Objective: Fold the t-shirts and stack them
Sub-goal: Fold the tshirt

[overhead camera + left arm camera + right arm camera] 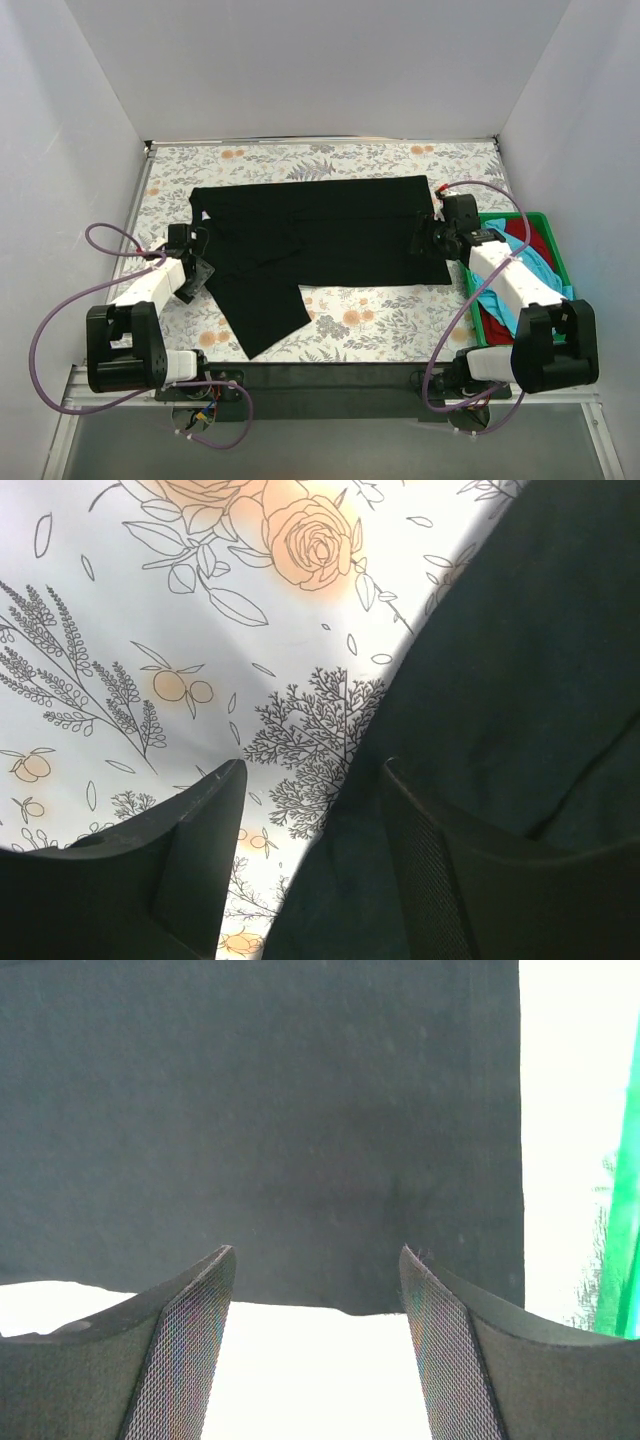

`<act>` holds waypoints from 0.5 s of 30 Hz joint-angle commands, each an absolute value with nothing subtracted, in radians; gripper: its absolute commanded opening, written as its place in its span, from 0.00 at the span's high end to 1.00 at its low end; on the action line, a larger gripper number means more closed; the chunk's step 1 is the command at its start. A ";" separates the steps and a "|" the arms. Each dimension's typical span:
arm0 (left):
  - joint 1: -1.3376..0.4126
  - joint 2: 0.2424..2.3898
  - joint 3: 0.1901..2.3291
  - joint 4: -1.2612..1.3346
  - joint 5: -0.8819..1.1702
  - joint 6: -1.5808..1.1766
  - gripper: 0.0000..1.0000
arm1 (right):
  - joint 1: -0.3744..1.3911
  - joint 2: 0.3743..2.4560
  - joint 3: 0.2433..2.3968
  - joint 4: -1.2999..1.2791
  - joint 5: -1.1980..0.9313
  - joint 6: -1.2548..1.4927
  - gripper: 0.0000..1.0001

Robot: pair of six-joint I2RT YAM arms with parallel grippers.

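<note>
A large black t-shirt (pixel 330 235) lies spread flat on the floral tablecloth, with one part reaching toward the near edge at the left. My left gripper (pixel 199 257) hovers at its left edge. In the left wrist view that gripper (pixel 312 780) is open, and the black t-shirt (pixel 500 660) passes under the right finger while the left finger is over bare cloth. My right gripper (pixel 425 238) is at the shirt's right edge. In the right wrist view it (pixel 316 1260) stands open, with the black t-shirt (pixel 260 1110) hem just at the fingertips. A turquoise t-shirt (pixel 541 263) and a red t-shirt (pixel 527 237) lie in the tray.
A green plastic tray (pixel 515 216) sits at the right of the table, partly under my right arm; its rim (pixel 626 1260) shows in the right wrist view. White walls enclose the table on three sides. Purple cables loop beside both arm bases.
</note>
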State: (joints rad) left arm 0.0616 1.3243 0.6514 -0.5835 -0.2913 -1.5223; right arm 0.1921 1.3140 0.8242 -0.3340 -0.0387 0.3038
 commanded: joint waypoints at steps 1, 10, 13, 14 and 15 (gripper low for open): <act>0.054 1.293 0.646 -0.563 -0.282 -1.525 0.48 | 0.193 1.261 0.773 -0.308 -0.012 0.305 0.38; -0.014 1.410 0.687 -0.532 -0.256 -1.512 0.52 | 0.192 1.223 0.700 -0.308 0.077 0.284 0.39; -0.040 1.402 0.686 -0.519 -0.258 -1.519 0.52 | 0.192 1.221 0.695 -0.313 0.094 0.275 0.39; -0.041 1.402 0.686 -0.517 -0.256 -1.520 0.51 | 0.190 1.221 0.693 -0.314 0.095 0.273 0.39; -0.044 1.401 0.689 -0.514 -0.256 -1.522 0.51 | 0.190 1.223 0.692 -0.318 0.095 0.273 0.39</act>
State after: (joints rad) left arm -0.0284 1.3869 0.6899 -0.5335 -0.2874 -1.5066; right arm 0.1917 1.2446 0.7010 -0.3367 0.0601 0.2859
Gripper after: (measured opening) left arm 0.487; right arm 0.609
